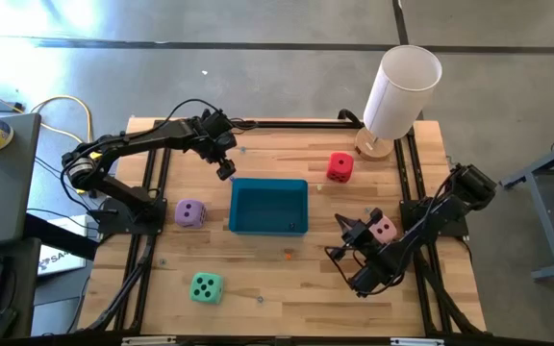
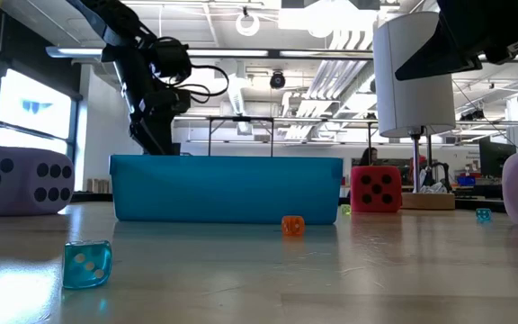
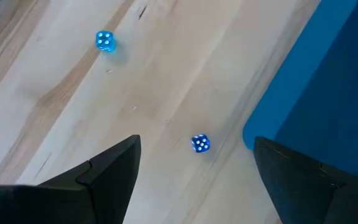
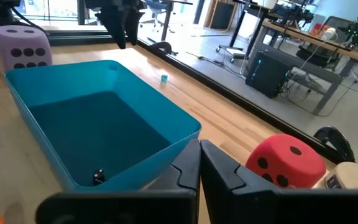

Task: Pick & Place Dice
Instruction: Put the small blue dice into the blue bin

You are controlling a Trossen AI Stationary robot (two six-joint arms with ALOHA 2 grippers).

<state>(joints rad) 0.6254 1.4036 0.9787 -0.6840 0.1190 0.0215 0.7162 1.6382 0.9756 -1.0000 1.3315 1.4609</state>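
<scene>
Four soft dice sit on the wooden table: red [image 1: 339, 167] beyond the teal tray's far right corner, pink [image 1: 384, 229] to the tray's right, lilac [image 1: 190, 213] to its left, and mint green [image 1: 207, 287] near the front edge. My left gripper [image 3: 194, 158] is open and hangs at the tray's far left corner [image 1: 224, 168]. A tiny blue die [image 3: 199, 143] lies on the wood below, between the fingers and apart from them. My right gripper [image 4: 199, 163] is shut and empty, between the tray and the pink die [image 1: 349, 233].
The teal tray [image 1: 269, 205] sits mid-table with a small dark bit inside it [image 4: 98, 177]. A white cylinder lamp [image 1: 402, 91] stands at the far right corner. Tiny dice are scattered about: blue [image 3: 105, 41], orange [image 2: 292, 225], clear teal [image 2: 88, 263].
</scene>
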